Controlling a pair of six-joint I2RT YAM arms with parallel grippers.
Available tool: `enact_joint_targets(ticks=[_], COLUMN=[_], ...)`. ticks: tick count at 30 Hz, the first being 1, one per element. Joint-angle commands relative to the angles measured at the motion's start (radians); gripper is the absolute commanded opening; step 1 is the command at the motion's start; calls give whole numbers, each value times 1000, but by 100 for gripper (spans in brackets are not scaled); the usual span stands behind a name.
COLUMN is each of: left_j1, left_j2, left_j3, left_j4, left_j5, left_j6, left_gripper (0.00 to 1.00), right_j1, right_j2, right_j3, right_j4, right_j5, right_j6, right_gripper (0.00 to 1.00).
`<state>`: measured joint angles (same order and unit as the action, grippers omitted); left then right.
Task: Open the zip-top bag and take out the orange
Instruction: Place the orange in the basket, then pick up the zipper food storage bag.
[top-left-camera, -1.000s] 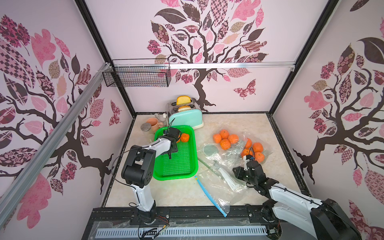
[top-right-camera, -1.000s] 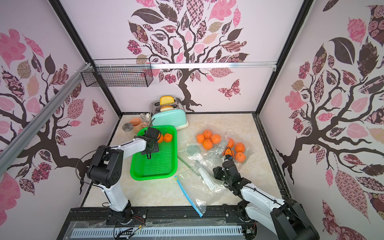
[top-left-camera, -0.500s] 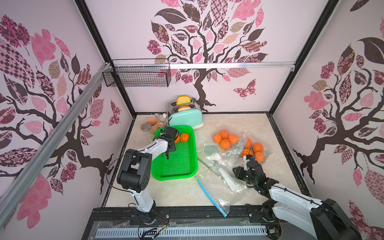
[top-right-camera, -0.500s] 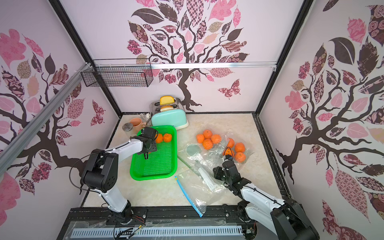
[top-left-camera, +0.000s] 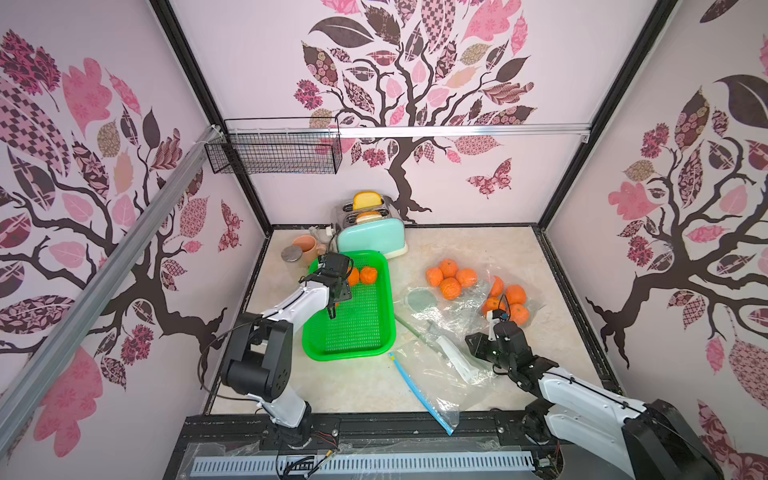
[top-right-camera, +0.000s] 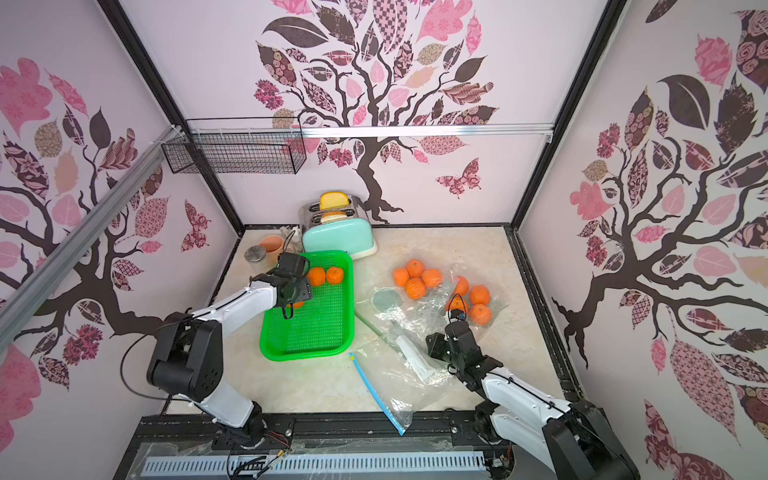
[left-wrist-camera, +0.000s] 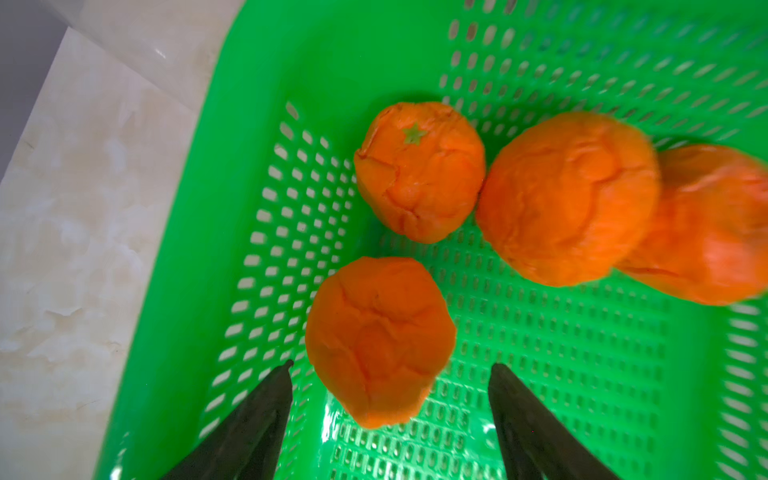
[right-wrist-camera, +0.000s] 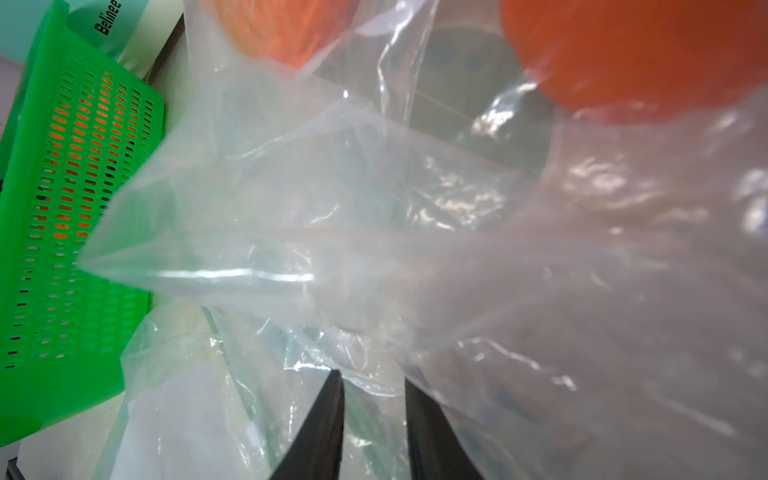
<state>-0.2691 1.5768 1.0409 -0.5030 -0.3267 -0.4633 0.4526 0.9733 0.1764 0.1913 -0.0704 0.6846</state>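
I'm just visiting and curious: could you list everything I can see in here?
basket: one, green, table's left half.
oranges in basket: four, orange, toaster end.
bagged oranges: four, orange, mid-table.
more bagged oranges: about four, orange, right, among plastic.
zip-top bags: several, clear, front right.
toaster: one, mint, back.
cup: one, peach, back left.
wire rack: one, black, back wall.
left gripper: one, black, open over basket.
right gripper: one, black, at bags; grip unclear.
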Motion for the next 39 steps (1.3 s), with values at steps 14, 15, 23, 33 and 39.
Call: enact_joint_targets(ticks=[14, 15, 23, 33, 39], left_j1=[-271, -282, -302, -303, -302], left_j2=[-581, -615, -836, -964, -968], left_j3=[-212, -226, -214, -240, -245], left_j4=[-36, -43, -219, -272, -262], left_j5=[355, 377, 444, 432, 467], left_j6=[-56, -60, -36, 4, 12], left_gripper=[76, 76, 76, 76, 76], right_j1=[3, 4, 26, 27, 27], right_j2=[-210, -248, -353, -355, -270], right_j3=[367, 350, 366, 325, 230], right_j4=[-648, -654, -917, -1023, -881], right_j5=[252, 265, 481, 466, 345], right_j6=[-44, -15, 229, 380, 374], right_gripper=[57, 60, 66, 57, 51])
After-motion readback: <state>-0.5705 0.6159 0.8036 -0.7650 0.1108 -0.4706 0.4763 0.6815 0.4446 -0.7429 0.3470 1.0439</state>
